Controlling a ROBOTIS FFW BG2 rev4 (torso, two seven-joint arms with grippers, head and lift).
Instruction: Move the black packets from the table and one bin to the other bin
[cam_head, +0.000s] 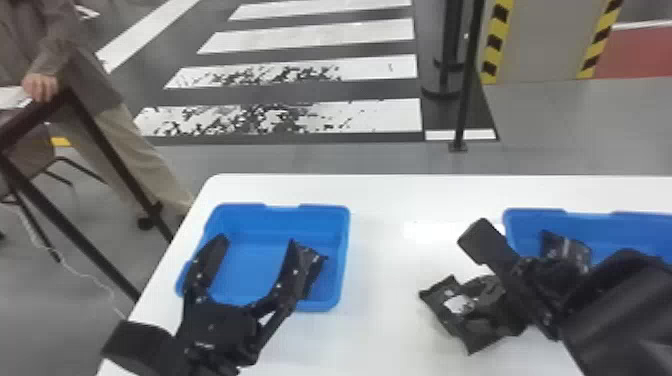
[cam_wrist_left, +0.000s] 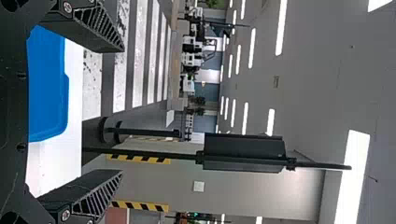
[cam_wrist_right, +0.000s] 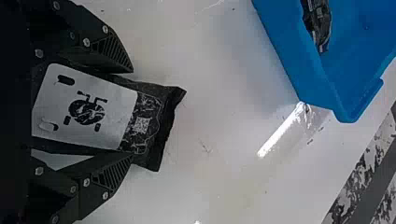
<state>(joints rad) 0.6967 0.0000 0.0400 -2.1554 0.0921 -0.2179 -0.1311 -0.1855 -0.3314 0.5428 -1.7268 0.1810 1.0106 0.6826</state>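
Over the left blue bin (cam_head: 275, 219), my left gripper (cam_head: 256, 242) stands open and empty; a black packet (cam_head: 318, 265) lies in that bin, partly behind one finger. In the left wrist view the left gripper (cam_wrist_left: 122, 111) has its fingers wide apart. My right gripper (cam_head: 520, 280) is at the near left side of the right blue bin (cam_head: 620, 222), closing on a black packet (cam_head: 452, 300). In the right wrist view this packet (cam_wrist_right: 86, 109) has the fingers of the right gripper (cam_wrist_right: 132, 115) along its two sides. Another packet (cam_wrist_right: 320, 23) is inside the right bin (cam_wrist_right: 299, 65).
The white table (cam_head: 385, 280) carries both bins, with a bare stretch between them. Its far edge runs just behind the bins. A dark frame (cam_head: 105, 145) stands beyond the left edge, and a black post (cam_head: 465, 100) rises from the floor behind.
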